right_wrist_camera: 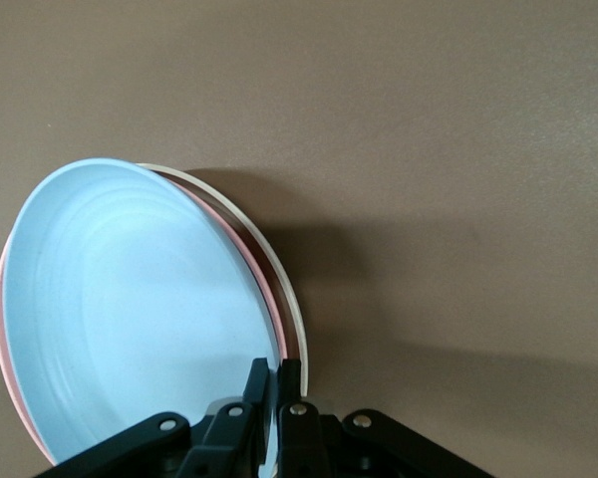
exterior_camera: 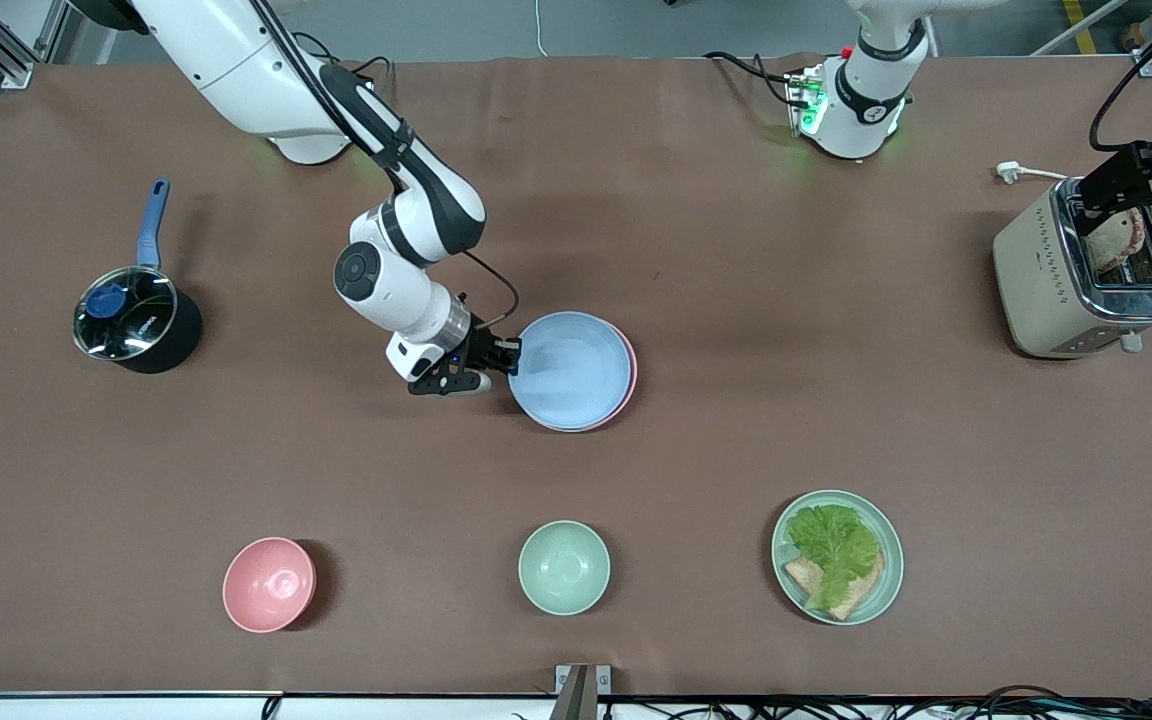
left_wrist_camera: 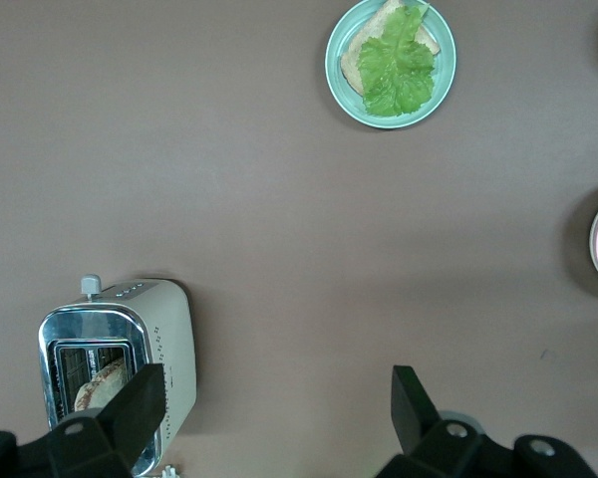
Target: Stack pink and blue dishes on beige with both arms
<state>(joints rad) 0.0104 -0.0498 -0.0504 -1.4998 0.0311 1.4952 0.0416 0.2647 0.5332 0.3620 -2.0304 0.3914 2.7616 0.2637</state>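
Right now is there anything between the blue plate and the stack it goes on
Nothing visible. The blue plate already sits on the pink plate, with the beige plate beneath; the right end effector grips the blue plate's rim.

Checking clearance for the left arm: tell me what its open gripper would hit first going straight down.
Probably bare table: the left gripper points at open tabletop beside the toaster, though depth is unclear.

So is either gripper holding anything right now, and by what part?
The right gripper is shut on the blue plate at its rim, over the pink plate and beige plate. The left gripper, above the toaster, is open and holds nothing.
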